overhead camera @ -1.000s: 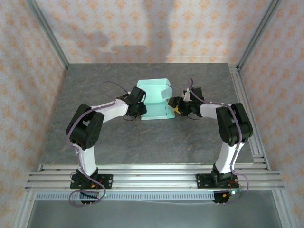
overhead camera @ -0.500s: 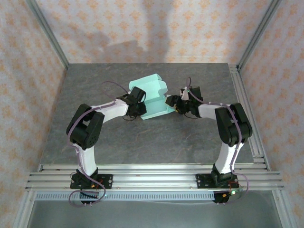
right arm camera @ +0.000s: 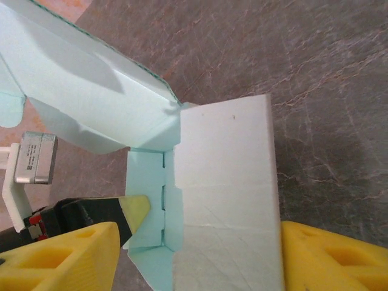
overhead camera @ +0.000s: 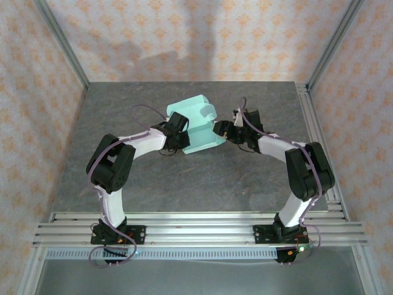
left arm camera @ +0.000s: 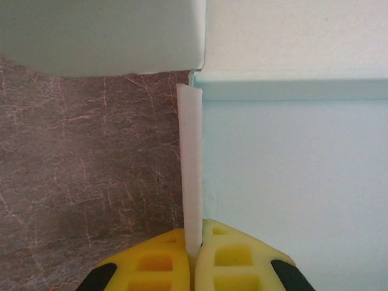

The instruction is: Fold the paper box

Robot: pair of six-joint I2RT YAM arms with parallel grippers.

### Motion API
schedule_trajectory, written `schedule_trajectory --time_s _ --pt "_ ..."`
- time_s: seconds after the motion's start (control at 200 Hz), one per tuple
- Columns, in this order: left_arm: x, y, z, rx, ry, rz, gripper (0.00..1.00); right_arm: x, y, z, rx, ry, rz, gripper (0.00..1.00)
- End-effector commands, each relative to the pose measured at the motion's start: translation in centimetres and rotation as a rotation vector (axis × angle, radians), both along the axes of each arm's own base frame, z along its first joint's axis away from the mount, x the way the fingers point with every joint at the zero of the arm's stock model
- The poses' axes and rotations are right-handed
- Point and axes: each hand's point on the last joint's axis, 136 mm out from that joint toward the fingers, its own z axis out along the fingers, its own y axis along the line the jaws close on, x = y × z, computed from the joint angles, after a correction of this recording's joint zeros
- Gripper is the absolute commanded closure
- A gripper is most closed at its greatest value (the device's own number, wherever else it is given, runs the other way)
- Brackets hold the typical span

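Observation:
The paper box (overhead camera: 198, 125) is pale mint-green card, partly folded up, and stands tilted in the middle of the table between both arms. My left gripper (overhead camera: 182, 137) is at the box's left side. In the left wrist view its yellow fingers (left arm camera: 159, 265) are shut on the thin upright edge of a side wall (left arm camera: 191, 182) of the paper box (left arm camera: 291, 182). My right gripper (overhead camera: 220, 129) is at the box's right end. It (right arm camera: 200, 262) stands open, with a pale flap (right arm camera: 225, 200) between its wide-apart fingers (right arm camera: 60, 257). The right finger lies against the flap's edge.
The dark grey table (overhead camera: 184, 178) runs out to an aluminium frame rail (overhead camera: 316, 132) on the right and patterned walls at the back and sides. The left gripper's yellow fingertip (right arm camera: 136, 210) shows close to the box's inner corner in the right wrist view.
The box went from standing straight to slightly tilted. The left gripper shut on the box's side wall. The right gripper shifted a little farther back.

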Motion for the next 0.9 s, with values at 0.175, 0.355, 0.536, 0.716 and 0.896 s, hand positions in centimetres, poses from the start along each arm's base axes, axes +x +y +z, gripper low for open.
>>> schedule_trajectory --time_s 0.175,0.355,0.536,0.716,0.896 --pt "-0.1 1.0 -1.4 0.053 -0.001 0.009 1.0 1.2 -2.0 0.5 -0.091 0.028 -0.124 0.36" --pt "-0.1 0.8 -1.6 0.035 -0.001 0.012 1.0 1.3 -1.1 -0.2 -0.098 0.071 -0.068 0.34" --pt "-0.2 0.9 -1.6 0.033 -0.005 0.009 1.0 1.7 -1.3 -1.0 -0.151 0.081 -0.049 0.31" --pt "-0.2 0.7 -1.5 0.029 -0.007 0.001 1.0 1.9 -0.6 -1.1 -0.148 0.089 0.001 0.29" --pt "-0.2 0.6 -1.3 0.034 -0.008 -0.008 1.0 1.7 1.0 0.3 -0.126 0.046 0.053 0.37"
